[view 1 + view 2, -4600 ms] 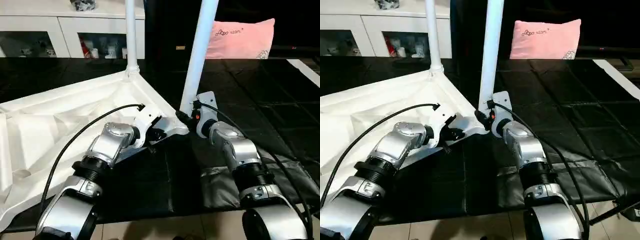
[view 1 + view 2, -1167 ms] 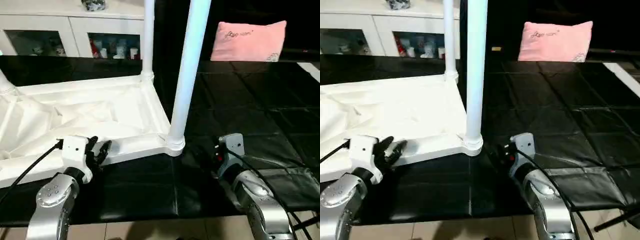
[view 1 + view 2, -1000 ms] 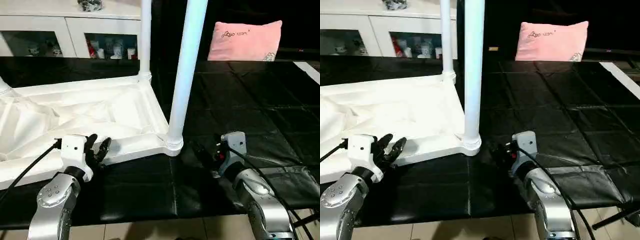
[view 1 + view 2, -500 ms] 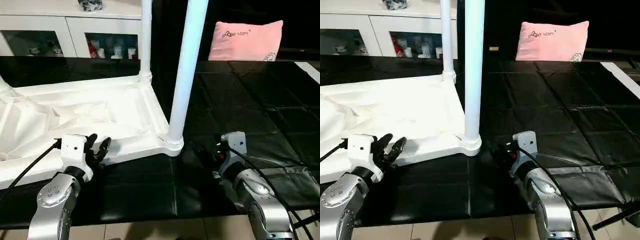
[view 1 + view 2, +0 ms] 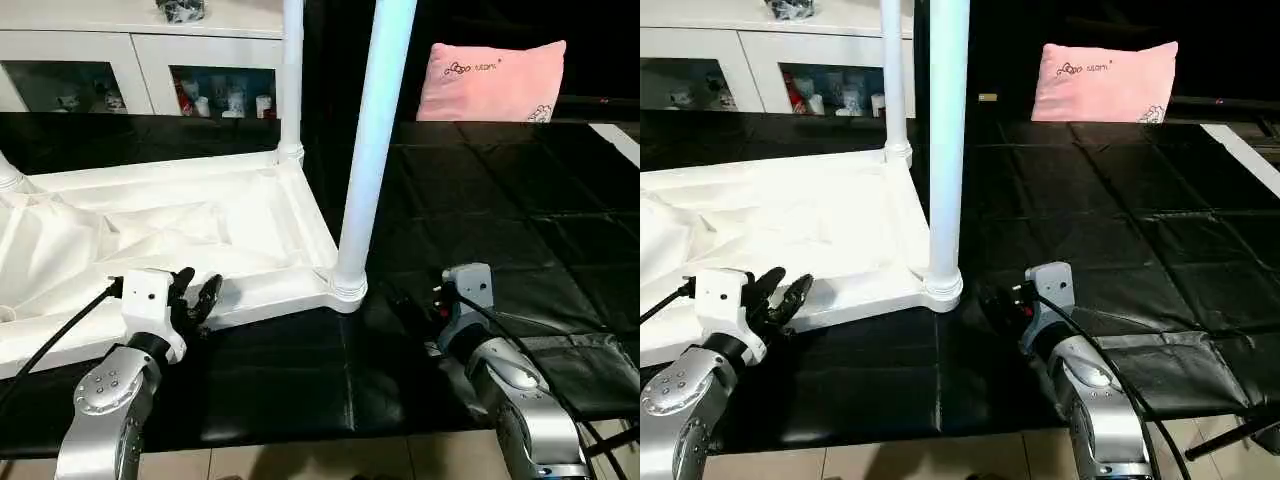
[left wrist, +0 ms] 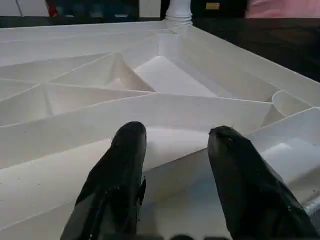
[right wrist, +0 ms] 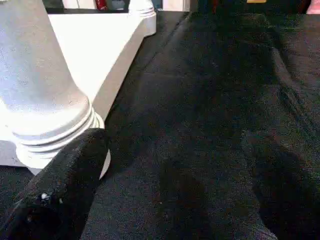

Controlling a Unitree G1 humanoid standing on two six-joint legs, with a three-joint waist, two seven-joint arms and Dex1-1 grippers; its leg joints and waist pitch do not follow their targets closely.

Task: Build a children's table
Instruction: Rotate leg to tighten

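Tabletop (image 5: 200, 225) edge before parted left fingers (image 6: 127, 165); right fingers (image 7: 65, 195) wide, possibly grazing leg (image 5: 372, 150).

White tabletop (image 5: 180, 225), pink pillow (image 5: 490, 80)

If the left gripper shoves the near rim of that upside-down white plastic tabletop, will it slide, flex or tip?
The white plastic tabletop probably slides rather than flexes: its ribbed underside looks stiff. Lying flat on the smooth black mat, it seems unlikely to tip, though the tall upright white legs may sway.
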